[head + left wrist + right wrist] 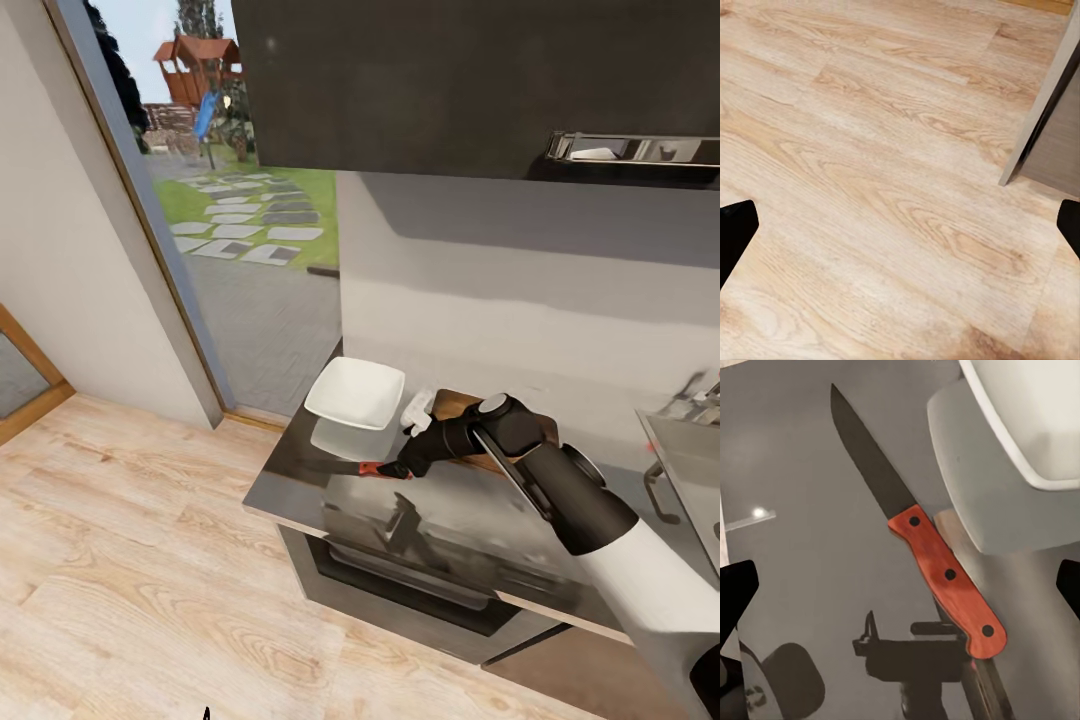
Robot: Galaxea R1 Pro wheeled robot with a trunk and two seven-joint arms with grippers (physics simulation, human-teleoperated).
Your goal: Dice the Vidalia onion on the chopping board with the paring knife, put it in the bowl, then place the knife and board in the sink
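The paring knife lies flat on the grey countertop, red-orange handle toward my right gripper and dark blade pointing away. This gripper is open, its black fingertips spread wide above the knife and apart from it. In the head view the right gripper hovers at the knife's handle, just in front of the white bowl. The brown chopping board is mostly hidden behind my right arm. The sink shows at the right edge. My left gripper is open over the wood floor.
A small white object lies between bowl and board; I cannot tell what it is. Dark wall cabinets hang overhead. An open doorway to the garden is on the left. The counter's end edge is near the knife.
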